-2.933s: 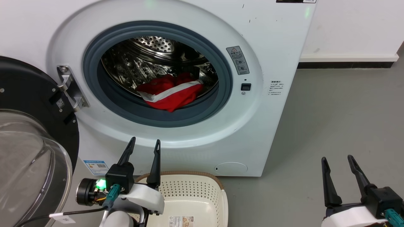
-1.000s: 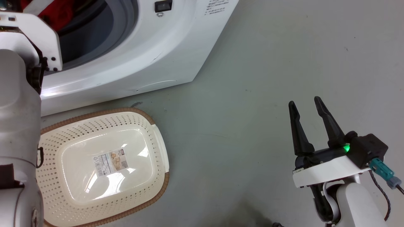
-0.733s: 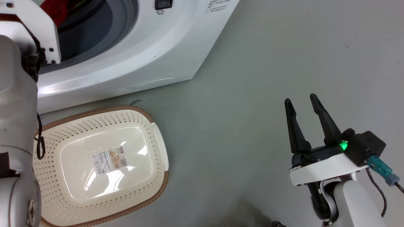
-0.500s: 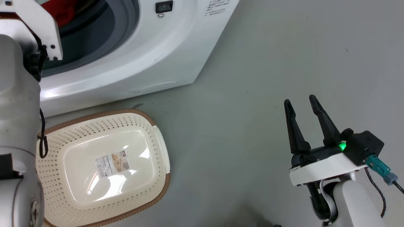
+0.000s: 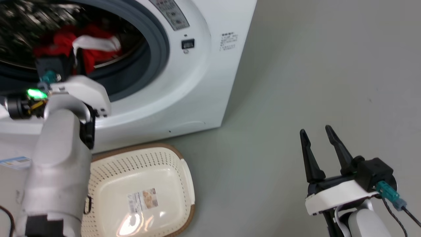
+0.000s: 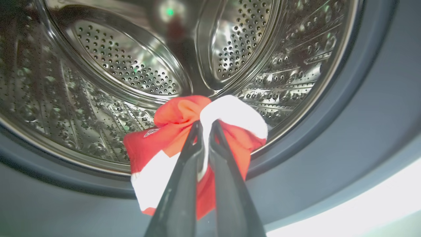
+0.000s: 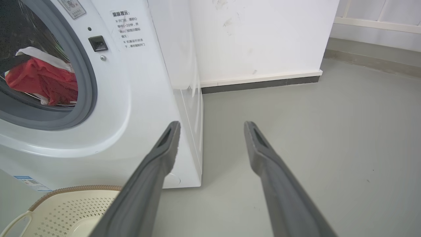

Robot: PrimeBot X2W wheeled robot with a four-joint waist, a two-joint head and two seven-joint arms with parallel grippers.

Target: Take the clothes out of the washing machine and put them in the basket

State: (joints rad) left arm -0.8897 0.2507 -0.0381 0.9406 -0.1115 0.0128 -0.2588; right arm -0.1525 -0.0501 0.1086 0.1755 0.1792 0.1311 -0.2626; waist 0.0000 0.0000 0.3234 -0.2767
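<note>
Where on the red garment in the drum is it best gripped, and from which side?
Grip the raised bunched fold atop the clothes, where red meets the white band, coming straight in through the front opening of the washing machine. That ridge stands clear of the drum, thin enough to pinch; the left gripper has its jaws shut on it there.

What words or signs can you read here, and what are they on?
"温馨提示" heads the notice on the washing machine front; its smaller lines are too small to read.
Grey warning sticker on the same front: blurred.
Blue sticker low on the machine: too small.
Paper label inside the basket: too small.
</note>
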